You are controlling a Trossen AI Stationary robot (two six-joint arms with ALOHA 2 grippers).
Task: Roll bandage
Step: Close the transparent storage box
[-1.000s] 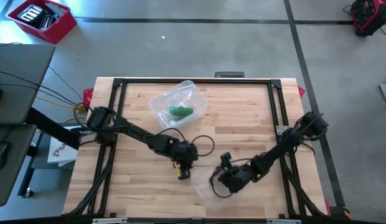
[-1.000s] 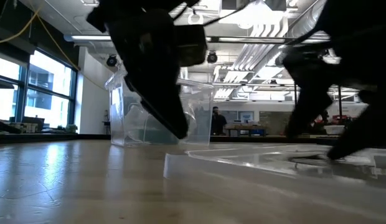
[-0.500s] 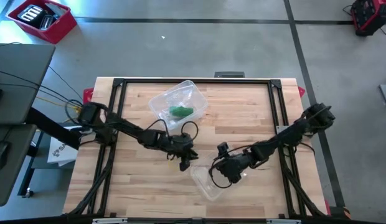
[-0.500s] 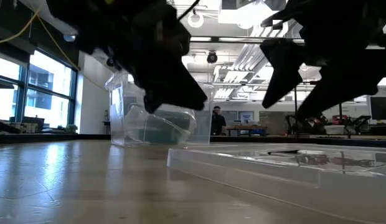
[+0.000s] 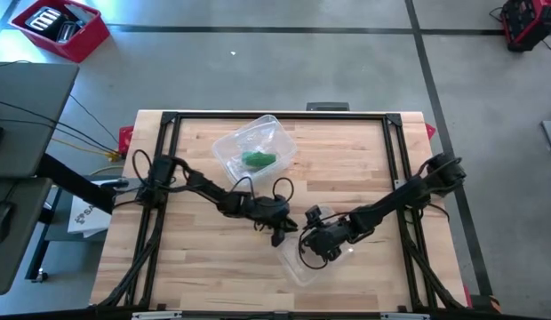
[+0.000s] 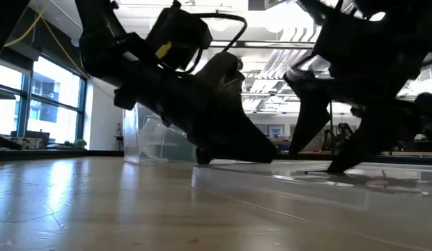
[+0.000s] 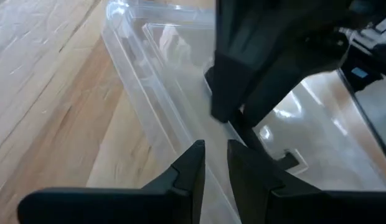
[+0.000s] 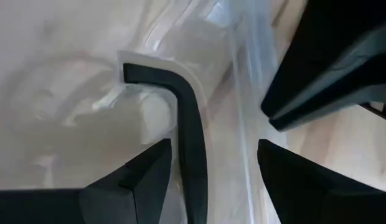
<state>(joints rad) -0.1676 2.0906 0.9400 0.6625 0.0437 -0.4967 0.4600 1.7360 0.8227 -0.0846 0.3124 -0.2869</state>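
A green bandage roll [image 5: 257, 160] lies in a clear tub [image 5: 254, 148] at the table's far middle. A clear flat lid [image 5: 300, 263] lies on the table near the front middle; it also shows in the low view [image 6: 320, 188]. My left gripper [image 5: 280, 235] is at the lid's left edge, its fingers [image 7: 215, 163] almost closed. My right gripper [image 5: 311, 252] is open over the lid, its fingers [image 8: 162, 163] standing on either side of the lid's raised rim [image 8: 243, 118]. My left gripper has the lid's rim [image 7: 199, 140] running into the narrow gap between its two fingers, at the lid's left edge. The fingers come low and slanting from the table's left side [image 6: 202, 152]. The lid lies flat on the table. My right gripper: whether its fingers touch the lid I cannot tell.
The two grippers are close together, tip to tip, over the lid. A black frame [image 5: 169, 120] runs round the tabletop. Bare wood lies to the left [image 5: 195, 258] and the far right [image 5: 347, 151]. A dark L-shaped mark [image 8: 183, 124] shows on the lid.
My left gripper has gone toward the table's right edge and down, tipping flatter, until it reaches the lid's left edge. My right gripper has shifted a little toward the far edge and the left gripper. The lid has slid a little toward the far edge.
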